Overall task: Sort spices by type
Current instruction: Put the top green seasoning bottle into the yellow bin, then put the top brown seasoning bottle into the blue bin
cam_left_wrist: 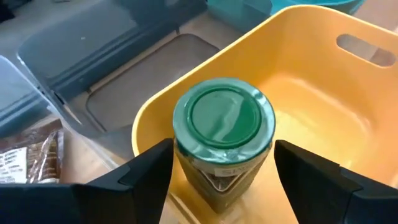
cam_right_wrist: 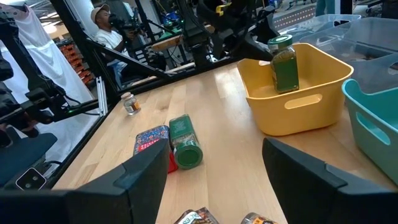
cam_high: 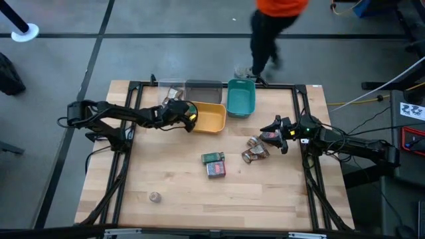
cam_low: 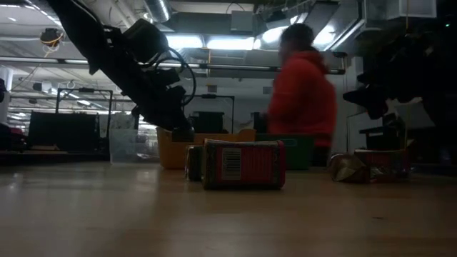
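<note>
Green-capped jar [cam_left_wrist: 222, 118] stands upright inside the yellow tray [cam_left_wrist: 323, 81], between the left gripper's [cam_left_wrist: 222, 171] released jaws; right gripper [cam_right_wrist: 211, 171] jaws spread, empty.

Workshop, ceiling strip lights [cam_low: 228, 43], metal frames [cam_low: 78, 114]

The left arm reaches in from the table's left edge toward the far middle, its left gripper [cam_left_wrist: 222, 171] tilted downward with fingers [cam_left_wrist: 144, 171] spread apart. The right arm stretches in from the right edge; the right gripper [cam_right_wrist: 211, 174] hangs partly open above the table
</note>
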Controlling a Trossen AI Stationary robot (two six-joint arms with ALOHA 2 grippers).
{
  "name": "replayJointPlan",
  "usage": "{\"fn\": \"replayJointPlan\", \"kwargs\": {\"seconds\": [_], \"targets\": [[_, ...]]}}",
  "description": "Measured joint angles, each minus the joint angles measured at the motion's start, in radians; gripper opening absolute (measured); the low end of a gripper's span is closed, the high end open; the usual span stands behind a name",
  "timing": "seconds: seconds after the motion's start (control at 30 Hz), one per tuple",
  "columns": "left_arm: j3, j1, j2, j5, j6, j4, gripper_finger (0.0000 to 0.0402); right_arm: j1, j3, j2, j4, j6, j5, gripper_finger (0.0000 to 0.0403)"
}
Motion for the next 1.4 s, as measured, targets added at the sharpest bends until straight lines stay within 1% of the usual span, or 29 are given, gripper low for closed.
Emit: {"fn": "replayJointPlan", "kwargs": {"seconds": [0.1,0.3,0.43,0.57,0.7,0.93,1.07,1.23,1.3,1.4], "targets": [[-0.001,0.0,-0.012,0.019,0.0,-0.002,0.0262,0.0,0.011,0.0,-0.007,-0.001,0.0,0.0257],[-0.001,0.0,-0.08,0.044,0.0,-0.019,0.0263,0.0,0.1,0.0,-0.033,-0.051,-0.033,0.0257],[-0.001,0.0,-0.145,0.046,0.001,-0.059,0.0263,0.0,0.175,0.006,-0.158,-0.099,-0.035,0.0257],[-0.001,0.0,-0.202,0.046,0.001,-0.099,0.0263,0.0,0.244,0.06,-0.283,-0.141,-0.035,0.0257],[-0.001,0.0,-0.246,0.046,0.001,-0.104,0.0263,0.0,0.307,0.149,-0.352,-0.176,-0.035,0.0257],[-0.001,0.0,-0.29,0.045,0.027,-0.114,0.0263,0.0,0.376,0.362,-0.438,-0.238,-0.034,0.0257],[-0.001,0.0,-0.291,0.045,0.027,-0.123,0.0263,0.0,0.412,0.474,-0.502,-0.29,-0.025,0.0257],[-0.001,0.0,-0.289,0.045,0.027,-0.124,0.0263,0.0,0.464,0.588,-0.573,-0.393,-0.025,0.0257],[-0.001,0.0,-0.289,0.045,0.027,-0.123,0.0263,0.0,0.487,0.626,-0.59,-0.432,-0.01,0.0257],[-0.001,0.0,-0.289,0.045,0.027,-0.128,0.0263,0.0,0.512,0.681,-0.609,-0.489,0.042,0.0257]]}}
